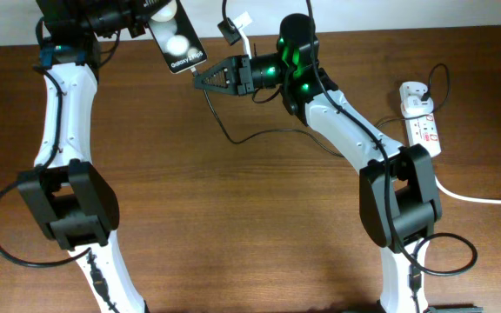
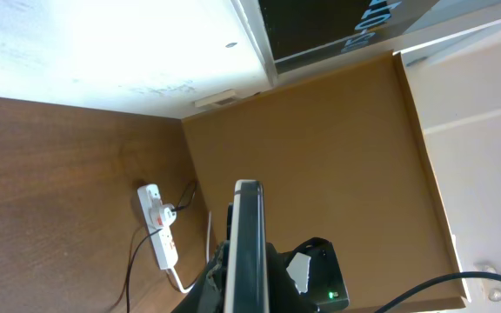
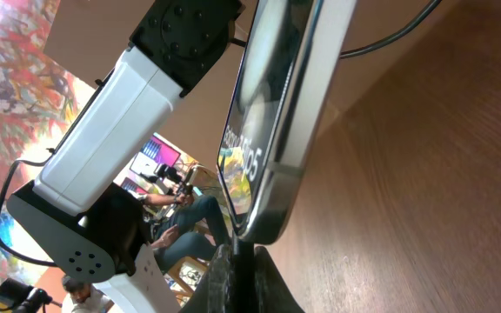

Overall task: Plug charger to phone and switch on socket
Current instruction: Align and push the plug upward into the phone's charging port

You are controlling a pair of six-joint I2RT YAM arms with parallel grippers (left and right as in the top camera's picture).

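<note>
The phone (image 1: 177, 42) is held off the table at the back left, screen up, with my left gripper (image 1: 150, 26) shut on its far end. In the left wrist view the phone (image 2: 247, 235) shows edge-on between the jaws of the left gripper (image 2: 247, 291). My right gripper (image 1: 202, 76) is shut on the charger's plug tip (image 3: 243, 248), which touches the phone's lower end (image 3: 263, 217). The charger's black cable (image 1: 233, 135) trails across the table to its white adapter (image 1: 413, 90), seated in the socket (image 1: 424, 126) at the right. The switches are too small to read.
The socket's thick white cord (image 1: 485, 200) runs off to the right edge. Both arm bases (image 1: 68, 204) (image 1: 398, 200) stand near the front of the brown wooden table (image 1: 233, 226). The back edge of the table lies just behind the phone.
</note>
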